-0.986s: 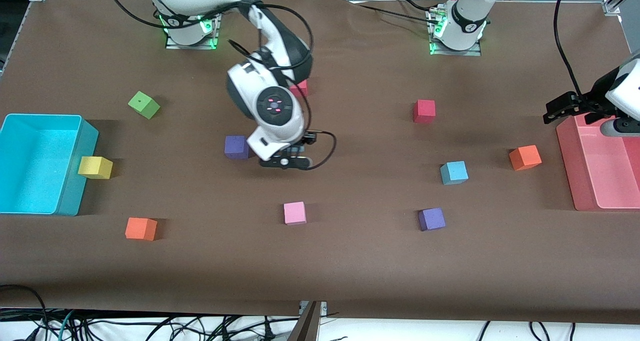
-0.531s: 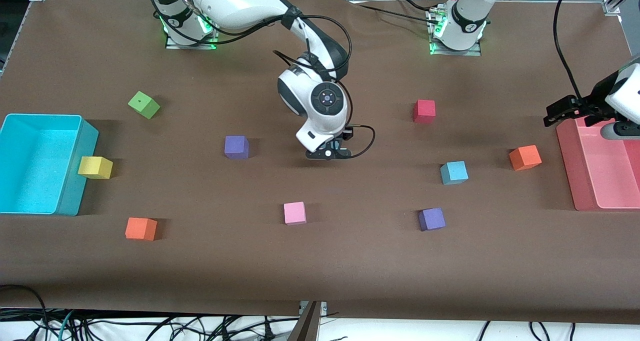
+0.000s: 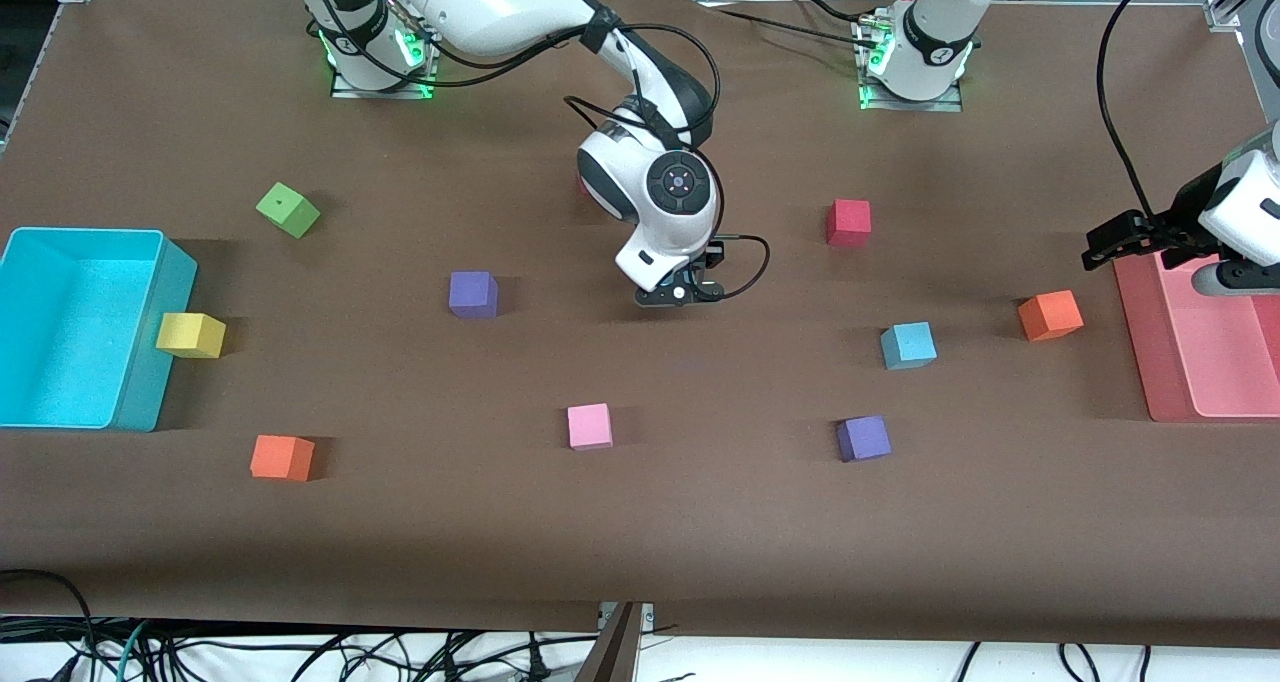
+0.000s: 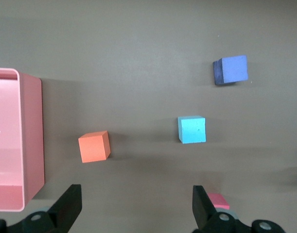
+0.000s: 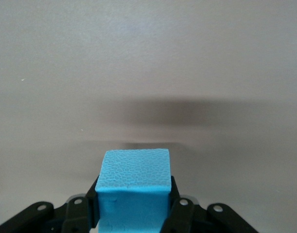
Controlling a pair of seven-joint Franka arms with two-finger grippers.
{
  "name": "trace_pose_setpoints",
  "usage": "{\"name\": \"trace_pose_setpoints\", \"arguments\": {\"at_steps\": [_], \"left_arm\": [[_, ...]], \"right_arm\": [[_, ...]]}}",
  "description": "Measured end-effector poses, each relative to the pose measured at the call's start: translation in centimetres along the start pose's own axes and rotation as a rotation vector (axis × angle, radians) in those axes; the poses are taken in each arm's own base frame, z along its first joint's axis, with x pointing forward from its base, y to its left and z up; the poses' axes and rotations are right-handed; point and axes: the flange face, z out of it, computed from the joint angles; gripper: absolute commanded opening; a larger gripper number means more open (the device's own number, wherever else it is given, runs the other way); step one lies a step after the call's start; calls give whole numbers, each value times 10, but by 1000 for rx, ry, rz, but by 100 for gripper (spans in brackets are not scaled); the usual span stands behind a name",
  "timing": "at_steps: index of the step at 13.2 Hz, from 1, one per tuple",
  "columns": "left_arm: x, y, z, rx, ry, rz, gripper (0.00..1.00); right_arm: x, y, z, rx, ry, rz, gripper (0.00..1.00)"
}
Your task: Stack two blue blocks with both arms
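One blue block (image 3: 908,345) lies on the table toward the left arm's end; it also shows in the left wrist view (image 4: 191,129). My right gripper (image 3: 682,295) is shut on the other blue block (image 5: 133,187) and holds it over bare table near the middle; in the front view the hand hides this block. In the right wrist view the right gripper (image 5: 133,209) clamps the block on both sides. My left gripper (image 3: 1110,234) is open and empty over the rim of the pink tray (image 3: 1135,342); its fingers (image 4: 68,206) stand wide apart.
Beside the lying blue block are an orange cube (image 3: 1050,314), a purple cube (image 3: 864,438) and a red cube (image 3: 848,222). A purple cube (image 3: 473,294), pink cube (image 3: 589,426), orange cube (image 3: 282,457), yellow cube (image 3: 190,334), green cube (image 3: 288,209) and cyan bin (image 3: 150,362) lie toward the right arm's end.
My right gripper has carried its blue block from beside the purple cube toward the left arm's end of the table. My left gripper has shifted only slightly.
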Motion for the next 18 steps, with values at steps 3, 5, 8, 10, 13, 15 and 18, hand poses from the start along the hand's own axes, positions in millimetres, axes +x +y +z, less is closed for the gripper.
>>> {"name": "trace_pose_setpoints", "arguments": {"at_steps": [3,5,8,10,13,15,18], "left_arm": [[5,1,14,2,9,1,100],[8,0,35,4,16,0,100],[13,1,74,8,8,1,100],[15,11,90,10,-16,18,100],[19,31,115,13,-40,51,100],[20,43,131,13,-58,73,100],[22,63,165,18,-93,111,100]], "right_arm": [[0,-7,20,27,24,-6,0],[-2,-11,28,33,27,-11,0],[-4,-12,31,32,26,5,100],[-3,-13,30,41,34,16,100],[2,-12,28,56,50,23,100],[3,-11,27,59,53,26,100],[11,-8,19,73,64,36,100]]}}
